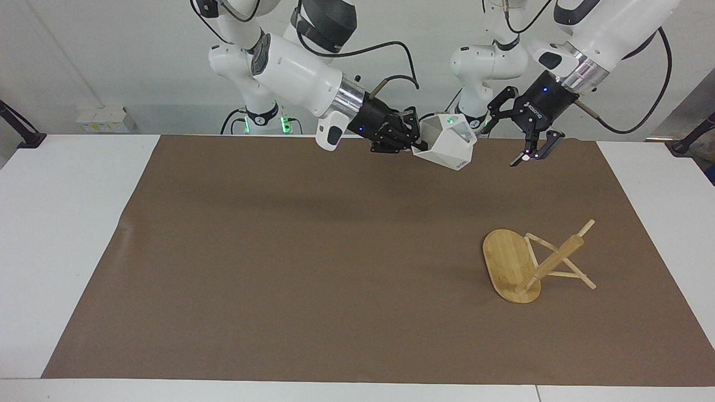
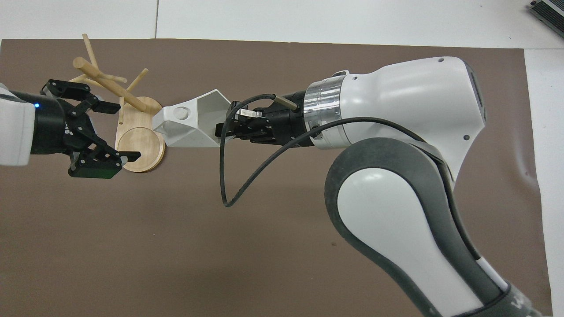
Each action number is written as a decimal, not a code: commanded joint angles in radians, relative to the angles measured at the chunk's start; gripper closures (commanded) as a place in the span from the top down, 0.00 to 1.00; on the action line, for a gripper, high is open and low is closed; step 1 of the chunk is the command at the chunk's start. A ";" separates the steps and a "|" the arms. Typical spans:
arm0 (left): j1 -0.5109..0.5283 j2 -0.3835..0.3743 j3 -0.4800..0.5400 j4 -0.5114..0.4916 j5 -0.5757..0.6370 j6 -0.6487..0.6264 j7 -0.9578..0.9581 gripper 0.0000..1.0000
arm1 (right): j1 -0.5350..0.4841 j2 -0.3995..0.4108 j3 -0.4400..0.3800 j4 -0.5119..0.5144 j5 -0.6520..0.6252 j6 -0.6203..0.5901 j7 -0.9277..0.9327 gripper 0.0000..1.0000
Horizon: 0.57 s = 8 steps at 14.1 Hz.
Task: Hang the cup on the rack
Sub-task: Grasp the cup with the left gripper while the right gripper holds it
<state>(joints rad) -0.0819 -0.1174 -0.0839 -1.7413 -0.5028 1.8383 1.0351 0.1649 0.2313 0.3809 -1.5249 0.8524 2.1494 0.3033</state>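
Here the right gripper (image 1: 414, 144) has its jaws clamped on the rim of the cup (image 1: 447, 148), holding it tipped on its side in the air over the brown mat (image 1: 290, 262) at the robots' edge of the surface. The left gripper (image 1: 522, 146) hangs just beside it with jaws apart and empty. The rack (image 1: 530, 262) stands upright on the mat, toward the left arm's end and farther from the robots.
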 commanded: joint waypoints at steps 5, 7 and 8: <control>-0.079 -0.120 0.012 -0.247 -0.183 0.269 0.181 1.00 | -0.001 -0.012 0.004 -0.006 0.028 -0.006 -0.029 0.00; -0.094 -0.114 0.012 -0.244 -0.187 0.277 0.233 1.00 | 0.008 -0.015 0.004 -0.012 0.028 -0.011 -0.013 0.00; -0.105 -0.114 0.012 -0.242 -0.198 0.282 0.240 1.00 | 0.010 -0.017 0.006 -0.014 0.028 -0.017 -0.007 0.00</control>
<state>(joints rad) -0.1568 -0.2049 -0.0854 -1.9494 -0.6677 2.0861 1.2266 0.1775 0.2312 0.3834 -1.5242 0.8524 2.1458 0.3035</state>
